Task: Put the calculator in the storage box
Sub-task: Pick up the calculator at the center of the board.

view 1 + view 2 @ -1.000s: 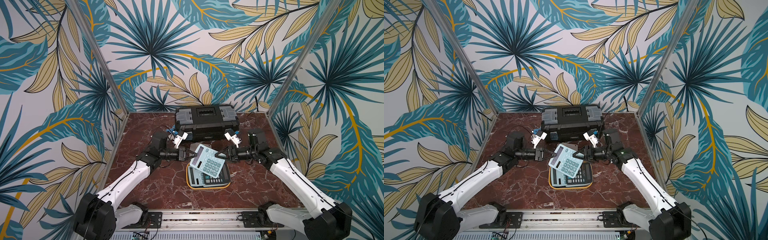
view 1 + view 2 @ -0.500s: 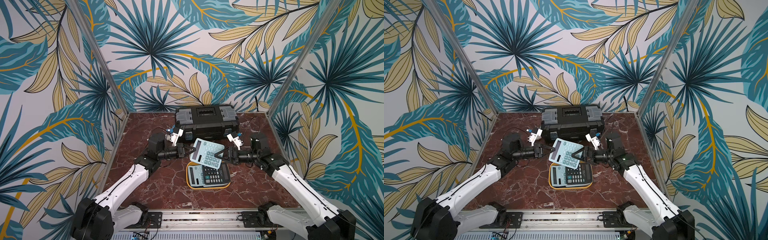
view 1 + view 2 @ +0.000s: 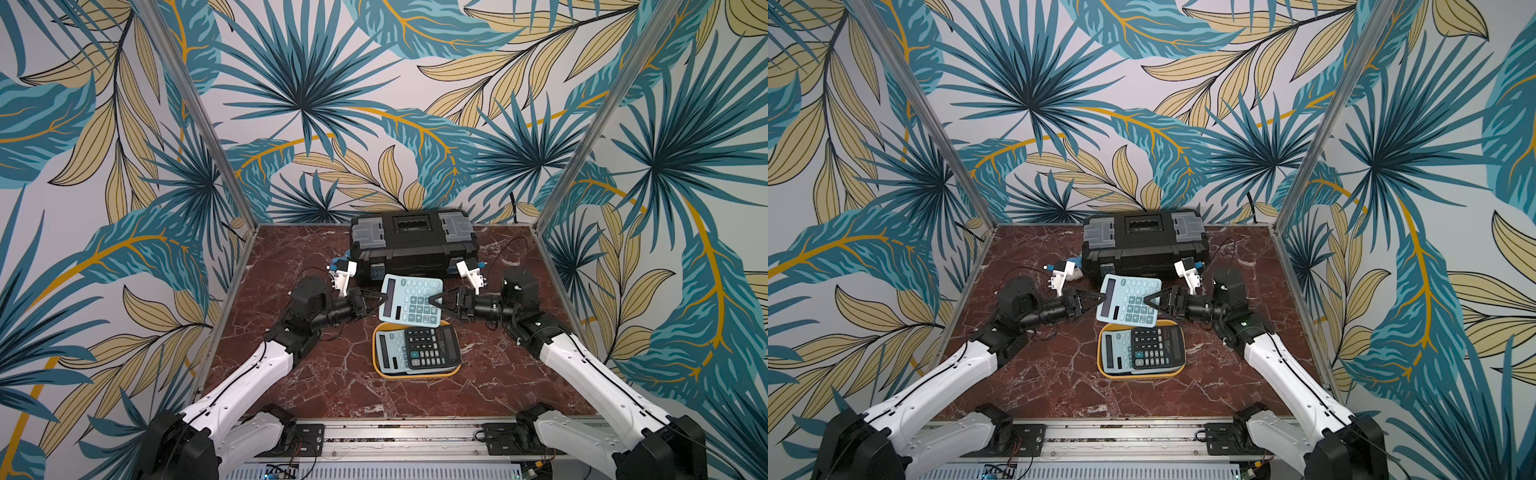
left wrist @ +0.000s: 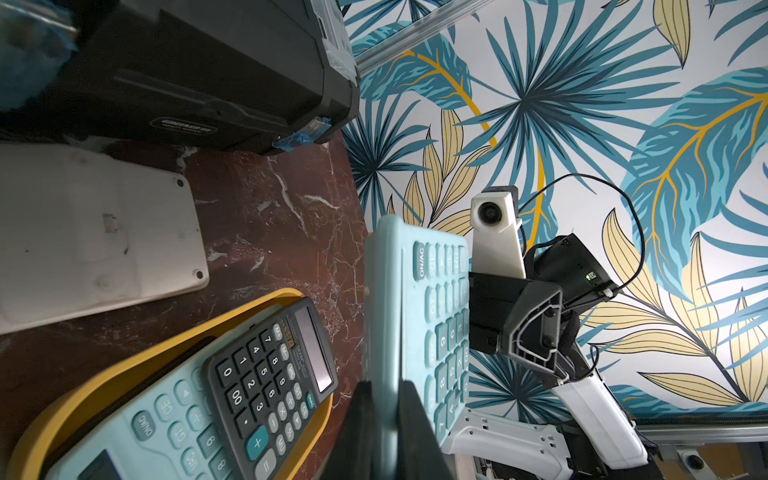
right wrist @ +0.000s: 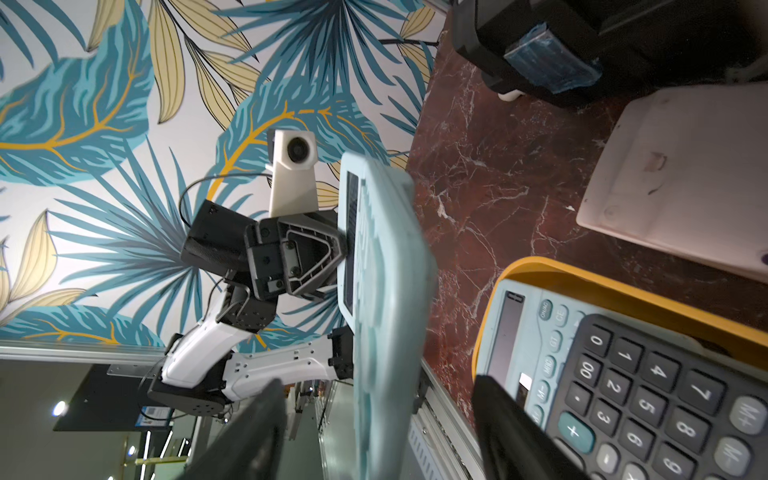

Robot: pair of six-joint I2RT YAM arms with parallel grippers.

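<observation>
Just far of and above shallow yellow-orange plastic tray (image 5: 623, 291), pale-blue plastic calculator (image 3: 411, 299) hangs, long axis left-right; left gripper (image 3: 380, 298) pinches left end, right gripper (image 3: 432, 303) gapes astride right end.

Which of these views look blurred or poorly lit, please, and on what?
Right wrist view: the held light blue calculator is smeared, its keys unreadable; left wrist view: it is sharper, but the black toolbox sits in deep shadow; both top views: evenly lit and sharp.
</observation>
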